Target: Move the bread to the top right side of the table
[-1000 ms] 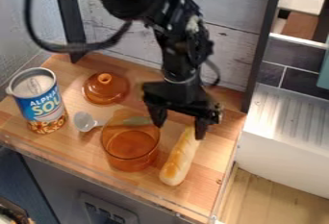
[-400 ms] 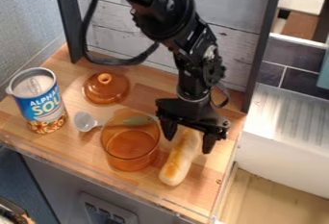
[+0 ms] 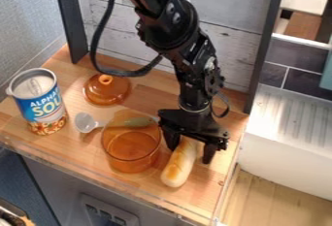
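Downward, and slightly to the right of the view, is how I have brought the black two-finger gripper [image 3: 190, 154] since the earliest frame; the long, pale golden-brown bread loaf [image 3: 179, 166] has stayed where it was. The loaf lies on the light wooden tabletop [image 3: 206, 188], toward the near right part, just right of a see-through amber pot [image 3: 131, 145].

What matters most is how loaf and gripper line up. The loaf's long axis runs from its rounded near end, low in the view, up and a little rightward to its far end, which passes under the gripper. My two fingers stand wide apart, one on each side of that far half, and the line from finger to finger crosses the loaf at roughly a right angle. Nothing is gripped. I see wood between the right-hand finger and the crust; on the left the finger is close, and I cannot tell whether it touches.

Most of the loaf's body lies toward the camera from the gripper, so closing here would, I judge, catch it off-centre and let the near end sag or swing. Easing nearer the middle before closing might balance it better, though the pot's wall leaves little room on the left. The goal, the far right corner by the dark upright post [image 3: 258, 60], lies behind the gripper, so the carry should go away from the camera.
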`<state>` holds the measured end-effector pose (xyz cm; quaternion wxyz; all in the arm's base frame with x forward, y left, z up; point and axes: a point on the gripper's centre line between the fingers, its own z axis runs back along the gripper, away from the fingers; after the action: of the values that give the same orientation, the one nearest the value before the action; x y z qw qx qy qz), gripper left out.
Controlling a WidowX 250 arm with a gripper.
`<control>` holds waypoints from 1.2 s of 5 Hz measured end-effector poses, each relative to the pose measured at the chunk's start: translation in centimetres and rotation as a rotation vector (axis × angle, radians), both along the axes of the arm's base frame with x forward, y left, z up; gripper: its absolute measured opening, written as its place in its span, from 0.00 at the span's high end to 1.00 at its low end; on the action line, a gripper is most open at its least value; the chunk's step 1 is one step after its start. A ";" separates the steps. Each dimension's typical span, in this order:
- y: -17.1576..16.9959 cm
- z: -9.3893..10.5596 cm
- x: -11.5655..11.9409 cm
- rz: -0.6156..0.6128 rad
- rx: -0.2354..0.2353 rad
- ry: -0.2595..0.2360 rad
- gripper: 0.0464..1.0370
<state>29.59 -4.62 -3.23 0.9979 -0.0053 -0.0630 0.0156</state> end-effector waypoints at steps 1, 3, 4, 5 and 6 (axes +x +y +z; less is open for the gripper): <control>0.0 0.0 -0.3 -0.009 -0.013 -0.015 0.37; 0.3 1.2 -0.6 0.010 -0.055 0.021 0.45; 1.2 2.8 -0.1 0.080 -0.083 0.002 0.45; 2.2 5.1 0.3 0.250 -0.084 -0.040 0.45; 3.7 6.5 0.6 0.526 -0.023 -0.061 0.45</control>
<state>30.20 -0.89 3.24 0.9571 -0.0004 -0.0919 0.2748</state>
